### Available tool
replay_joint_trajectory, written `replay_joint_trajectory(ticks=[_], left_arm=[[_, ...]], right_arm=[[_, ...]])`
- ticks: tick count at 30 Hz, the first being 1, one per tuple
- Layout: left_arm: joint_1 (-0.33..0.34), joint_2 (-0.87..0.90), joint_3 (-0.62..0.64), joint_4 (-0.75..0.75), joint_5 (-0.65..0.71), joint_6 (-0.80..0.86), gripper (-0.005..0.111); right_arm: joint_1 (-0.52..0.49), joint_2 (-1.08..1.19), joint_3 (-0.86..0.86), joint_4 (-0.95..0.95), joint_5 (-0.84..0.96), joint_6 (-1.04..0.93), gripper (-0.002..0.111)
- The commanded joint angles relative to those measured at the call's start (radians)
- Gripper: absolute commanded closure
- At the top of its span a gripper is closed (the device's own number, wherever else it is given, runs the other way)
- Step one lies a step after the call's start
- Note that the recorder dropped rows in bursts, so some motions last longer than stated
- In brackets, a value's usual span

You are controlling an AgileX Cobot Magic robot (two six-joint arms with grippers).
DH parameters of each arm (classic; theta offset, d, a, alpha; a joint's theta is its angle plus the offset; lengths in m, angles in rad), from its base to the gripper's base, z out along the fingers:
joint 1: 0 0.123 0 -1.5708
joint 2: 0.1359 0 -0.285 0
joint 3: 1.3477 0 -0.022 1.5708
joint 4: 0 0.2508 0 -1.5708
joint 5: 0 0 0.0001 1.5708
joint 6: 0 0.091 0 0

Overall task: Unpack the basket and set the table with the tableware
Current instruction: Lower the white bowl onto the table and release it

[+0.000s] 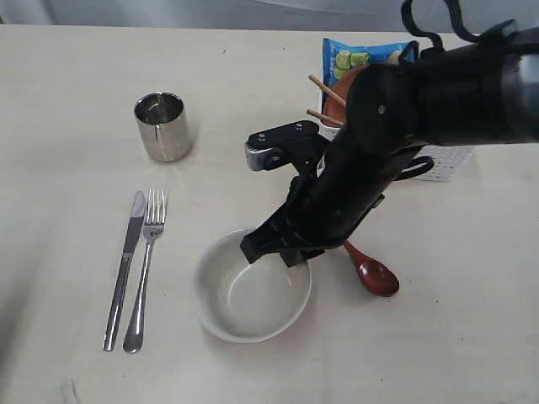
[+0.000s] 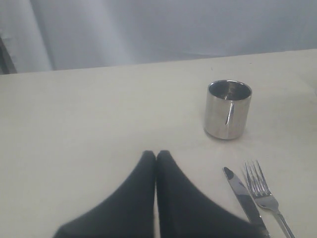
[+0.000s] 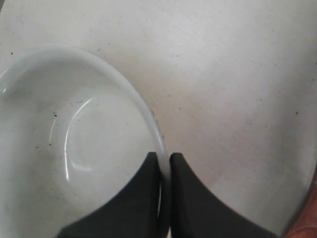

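Note:
The white bowl [image 1: 253, 296] [image 3: 74, 139] stands on the table [image 1: 76, 67] in front of the middle. My right gripper [image 1: 271, 251] [image 3: 163, 155] is shut on its rim, one finger inside and one outside. A reddish-brown wooden spoon [image 1: 374, 274] lies just right of the bowl. The steel cup [image 1: 162, 126] [image 2: 228, 109], knife [image 1: 125, 268] [image 2: 242, 198] and fork [image 1: 145, 268] [image 2: 265, 196] sit on the left. My left gripper [image 2: 156, 153] is shut and empty, short of the cup. The white basket [image 1: 446, 162] is mostly hidden behind my right arm; chopsticks [image 1: 325, 88] and a brown plate [image 1: 342, 87] poke out of it.
A blue snack packet [image 1: 358, 55] stands in the basket at the back right. My right arm stretches from the right edge across the basket down to the bowl. The table's far edge runs along the top of the exterior view.

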Motion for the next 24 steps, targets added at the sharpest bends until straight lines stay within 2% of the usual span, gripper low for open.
replay_joint_trajectory(ticks=[1, 19, 21, 24], left_arm=[[-0.006, -0.002, 0.002, 0.0, -0.009, -0.005, 0.107], [-0.006, -0.002, 0.002, 0.0, -0.009, -0.005, 0.107], [-0.006, -0.002, 0.002, 0.0, -0.009, -0.005, 0.107], [-0.006, -0.002, 0.002, 0.0, -0.009, -0.005, 0.107]], right_arm=[[0.001, -0.001, -0.001, -0.015, 0.013, -0.007, 0.109], [0.001, 0.025, -0.001, -0.02, 0.016, 0.003, 0.108], [0.001, 0.025, -0.001, -0.02, 0.016, 0.003, 0.099], [0.001, 0.025, -0.001, -0.022, 0.018, 0.003, 0.078]])
